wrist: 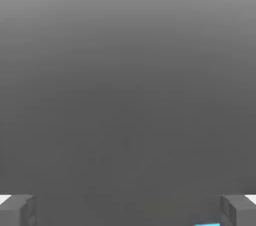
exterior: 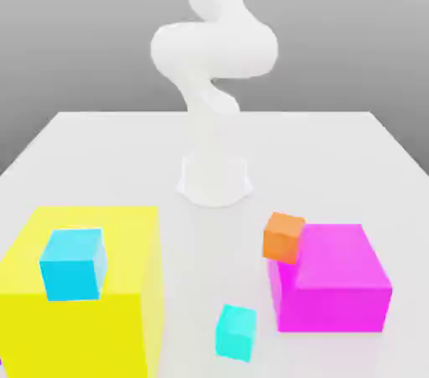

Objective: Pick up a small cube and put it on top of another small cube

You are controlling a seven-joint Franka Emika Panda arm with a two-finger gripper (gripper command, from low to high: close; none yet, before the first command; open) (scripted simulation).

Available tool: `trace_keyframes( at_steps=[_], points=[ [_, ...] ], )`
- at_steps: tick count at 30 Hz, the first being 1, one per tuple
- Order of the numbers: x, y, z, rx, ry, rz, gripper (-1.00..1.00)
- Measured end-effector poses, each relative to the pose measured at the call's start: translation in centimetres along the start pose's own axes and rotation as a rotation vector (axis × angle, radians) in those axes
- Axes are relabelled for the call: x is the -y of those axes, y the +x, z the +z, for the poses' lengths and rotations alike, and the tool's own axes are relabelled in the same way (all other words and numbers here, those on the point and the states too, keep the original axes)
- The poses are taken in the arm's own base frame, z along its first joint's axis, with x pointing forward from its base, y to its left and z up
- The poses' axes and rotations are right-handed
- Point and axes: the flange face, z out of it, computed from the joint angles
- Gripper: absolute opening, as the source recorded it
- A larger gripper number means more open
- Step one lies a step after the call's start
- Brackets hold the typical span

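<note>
Hand view: claw (wrist: pixel 128 210) spread wide, empty; small cube (wrist: pixel 207 224) beside one finger.

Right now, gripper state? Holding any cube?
Gripper: open, fingers spread wide, holding nothing. The turquoise small cube sits on the table, ungrasped.

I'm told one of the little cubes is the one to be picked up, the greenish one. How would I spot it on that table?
Start at the two big blocks at the front of the table: the yellow block and the magenta block. In the gap between them, resting directly on the table, is the small turquoise cube. The sky-blue cube is bluer and sits atop the yellow block; the orange cube leans against the magenta one.
</note>
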Motion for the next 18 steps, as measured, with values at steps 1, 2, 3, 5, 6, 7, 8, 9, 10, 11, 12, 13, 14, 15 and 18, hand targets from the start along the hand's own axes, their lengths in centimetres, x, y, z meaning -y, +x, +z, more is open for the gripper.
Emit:
trace_keyframes(
  at_steps=[1, 2, 3, 5, 6, 7, 8, 9, 10, 11, 12, 13, 14, 15, 18],
  points=[
    [0.3, -0.4, 2.0, 0.015, -0.023, -0.006, 0.0],
    [0.4, -0.8, 4.0, 0.032, -0.046, -0.008, 0.0],
    [0.3, -1.2, 6.1, 0.049, -0.069, -0.007, 0.0],
    [0.1, -2.3, 10.2, 0.085, -0.115, -0.003, 0.0],
    [-0.2, -2.9, 12.3, 0.103, -0.137, -0.001, 0.0],
    [-0.5, -3.5, 14.3, 0.122, -0.16, 0.002, 0.0],
    [-0.9, -4.2, 16.2, 0.141, -0.181, 0.005, 0.0],
    [-1.3, -5.0, 18.1, 0.161, -0.203, 0.008, 0.0],
    [-1.8, -5.8, 20.0, 0.181, -0.224, 0.011, 0.0],
    [-2.4, -6.7, 21.8, 0.201, -0.245, 0.015, 0.0],
    [-3.0, -7.6, 23.5, 0.221, -0.265, 0.018, 0.0],
    [-3.7, -8.6, 25.2, 0.242, -0.285, 0.023, 0.0],
    [-4.5, -9.5, 26.9, 0.263, -0.307, 0.034, 0.0],
    [-5.4, -10.6, 28.5, 0.284, -0.329, 0.046, 0.0],
    [-8.5, -13.8, 32.9, 0.347, -0.396, 0.091, 0.0]
  ],
)
